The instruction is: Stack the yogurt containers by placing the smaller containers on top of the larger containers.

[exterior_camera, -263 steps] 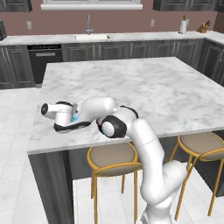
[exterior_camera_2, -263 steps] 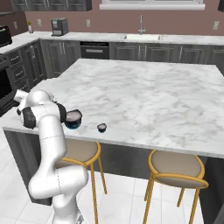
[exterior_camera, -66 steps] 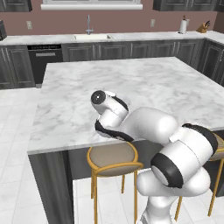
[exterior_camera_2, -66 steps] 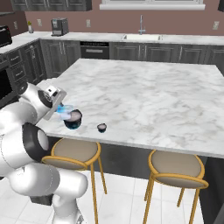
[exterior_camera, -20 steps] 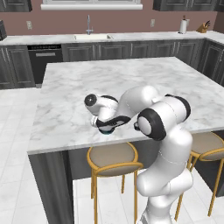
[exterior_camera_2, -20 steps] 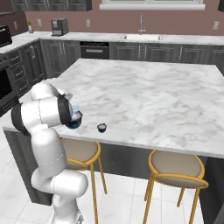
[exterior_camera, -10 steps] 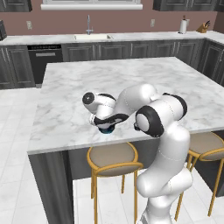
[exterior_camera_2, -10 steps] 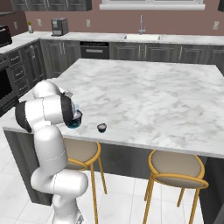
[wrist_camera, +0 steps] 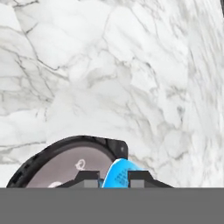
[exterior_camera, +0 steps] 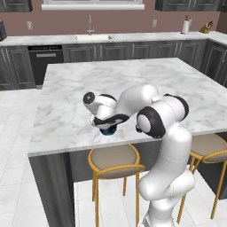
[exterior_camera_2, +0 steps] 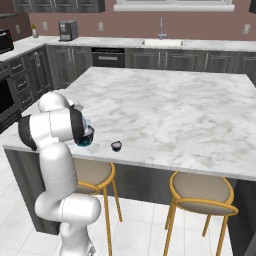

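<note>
Near the front edge of the marble island counter [exterior_camera_2: 165, 107] sits the wide dark cup [wrist_camera: 65, 162], its rim black and its round top a pale pinkish grey. The gripper [wrist_camera: 113, 177] hangs right over it with the translucent light-blue cup [wrist_camera: 118, 174] (bright blue here, seen only in part) pinched between its 2 fingertips [wrist_camera: 89, 177], low over the wide cup's top. The tiny dark cup [exterior_camera_2: 116, 145] stands apart to the right.
</note>
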